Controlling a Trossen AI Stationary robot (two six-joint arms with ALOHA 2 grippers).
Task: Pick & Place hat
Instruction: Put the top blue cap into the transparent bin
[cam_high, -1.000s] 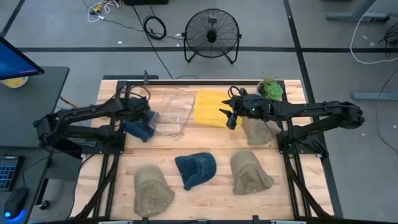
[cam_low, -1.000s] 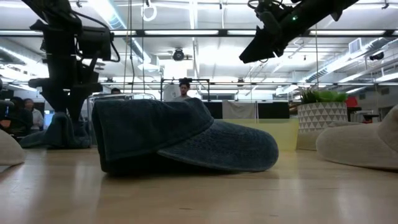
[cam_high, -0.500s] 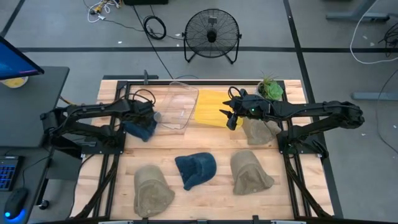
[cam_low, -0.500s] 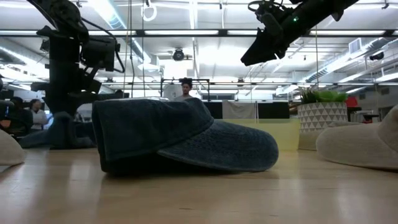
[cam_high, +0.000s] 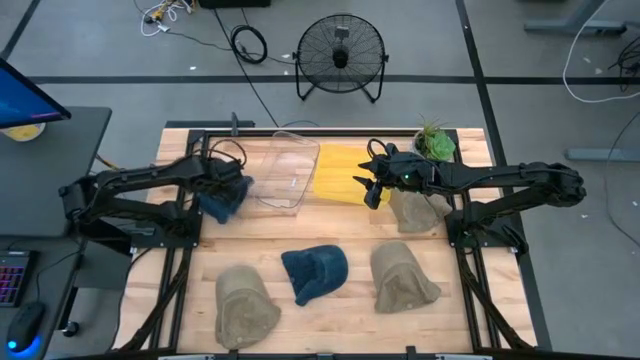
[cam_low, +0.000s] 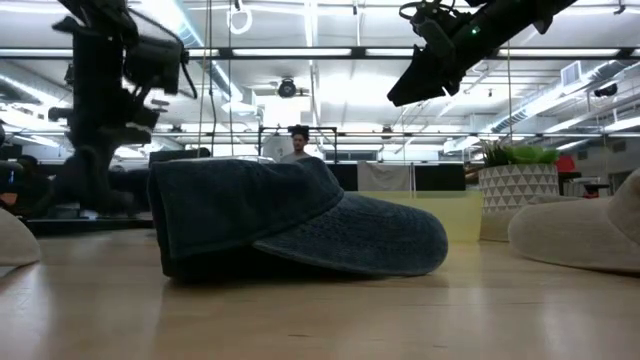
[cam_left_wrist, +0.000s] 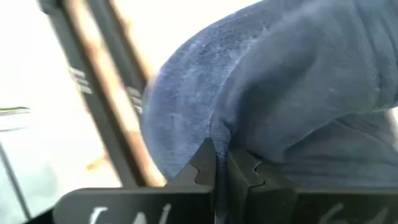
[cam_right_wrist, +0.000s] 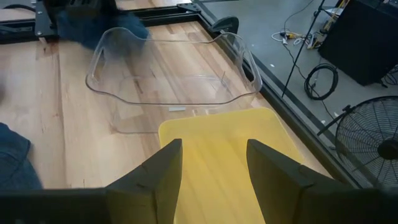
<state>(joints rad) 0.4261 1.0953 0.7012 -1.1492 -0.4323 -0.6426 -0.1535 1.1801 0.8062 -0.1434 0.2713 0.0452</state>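
Observation:
My left gripper is shut on a dark blue denim hat at the table's left, beside a clear plastic bin. In the low view this hat is blurred under the left arm. My right gripper hovers open over a yellow tray, its fingers holding nothing. A second blue cap rests on its brim and crown at the table's middle. My left gripper pinches a raised fold of the blue hat's cloth between its two fingers, coming from above and pointing down. The hat bunches and hangs below the fingers. In the low view its underside looks just clear of the table.
Tan hats lie at the near left, near right and right. A potted plant stands at the far right corner. A fan stands on the floor beyond the table. A person shows far behind.
My left gripper has shut on the blue hat's cloth and risen a little, drawing the hat up off the table, where it lay a moment ago. My right arm has kept still.

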